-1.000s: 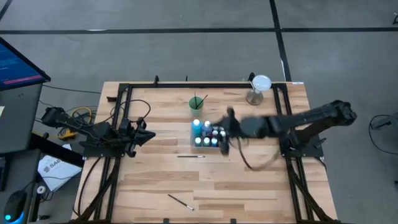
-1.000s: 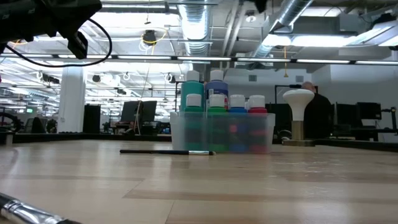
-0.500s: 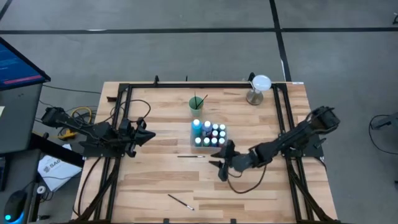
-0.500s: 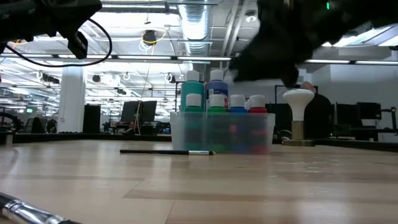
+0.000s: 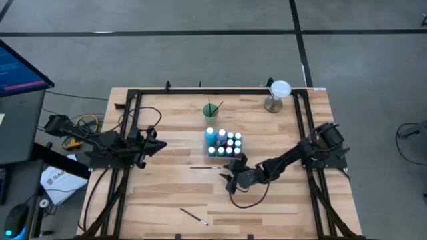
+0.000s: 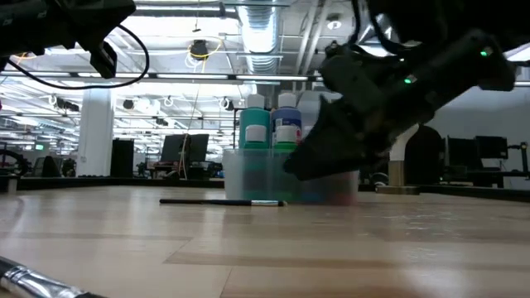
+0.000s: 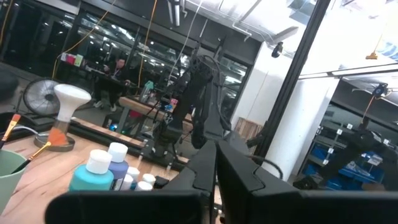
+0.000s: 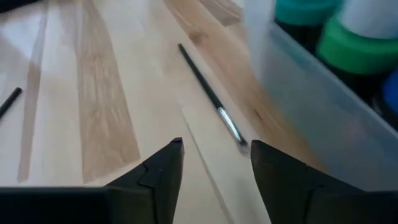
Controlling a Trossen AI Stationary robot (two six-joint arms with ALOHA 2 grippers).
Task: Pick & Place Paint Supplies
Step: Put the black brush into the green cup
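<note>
Right gripper now low over the wooden table, just in front of the clear plastic tray of white-capped paint bottles; a second ago above the tray, half a second ago slightly farther right. Fingers parted, holding nothing, tips aimed at the thin black paintbrush with silver ferrule lying on the boards beside the tray, not touching it. Brush unmoved across all frames. Low view: dark arm now blocking the right half of the tray, earlier fully visible. Bottles standing upright in the tray, same places as before. Second thin paintbrush near the front edge of the table, unmoved. Green cup with brushes behind the tray, white hourglass-shaped stand at the far right corner. Left gripper closed, empty, parked at the left side, unchanged.
</note>
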